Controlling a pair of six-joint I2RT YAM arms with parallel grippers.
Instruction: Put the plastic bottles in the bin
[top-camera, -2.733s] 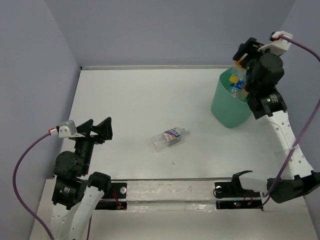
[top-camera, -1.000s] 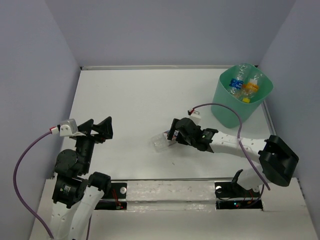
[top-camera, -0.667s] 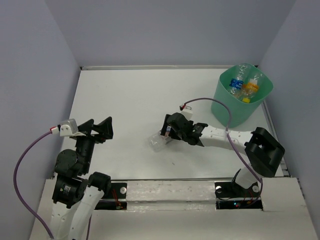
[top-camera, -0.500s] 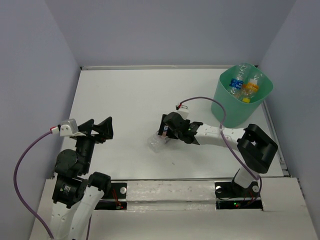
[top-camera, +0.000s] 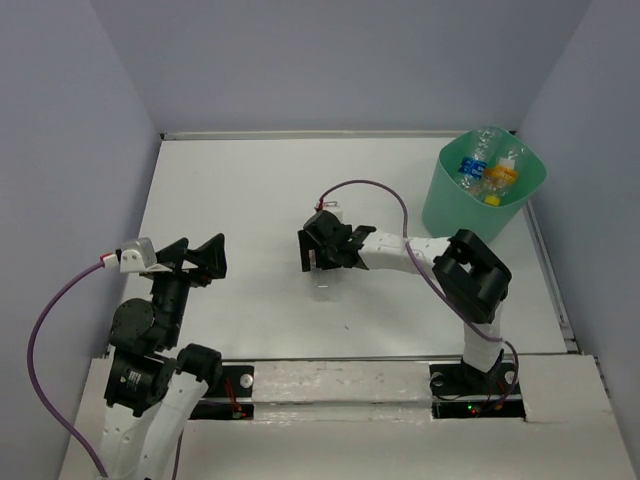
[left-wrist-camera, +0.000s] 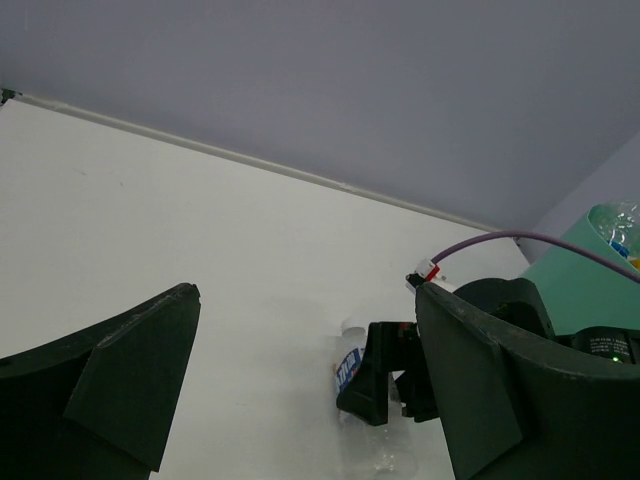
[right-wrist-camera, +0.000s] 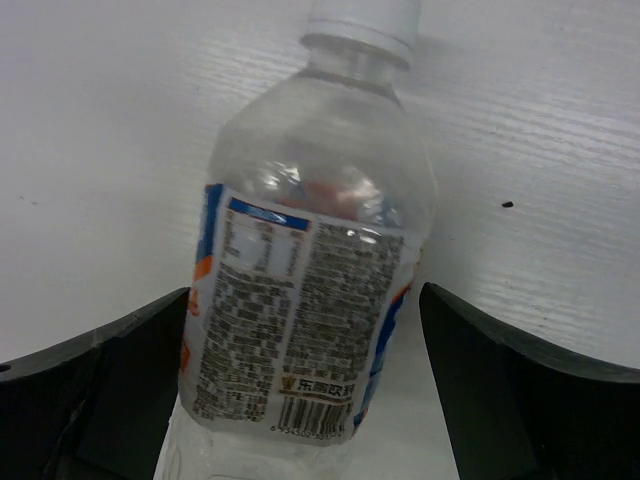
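Bottle (right-wrist-camera: 305, 280), frame centre: clear glossy plastic, crinkled; printed label (right-wrist-camera: 290, 330) smooth film; cap (right-wrist-camera: 363, 18) white matt plastic. Table (right-wrist-camera: 100, 120): white, matt, fine grain. Bin (top-camera: 462, 222), upper right: mint-green smooth plastic.

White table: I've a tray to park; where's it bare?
Bare: far-left, between back wall and left pincer; near-right, below the right arm. Crowded: centre, where the right pincer straddles the clear plastic bottle; far-right corner, by the mint-green plastic bin.
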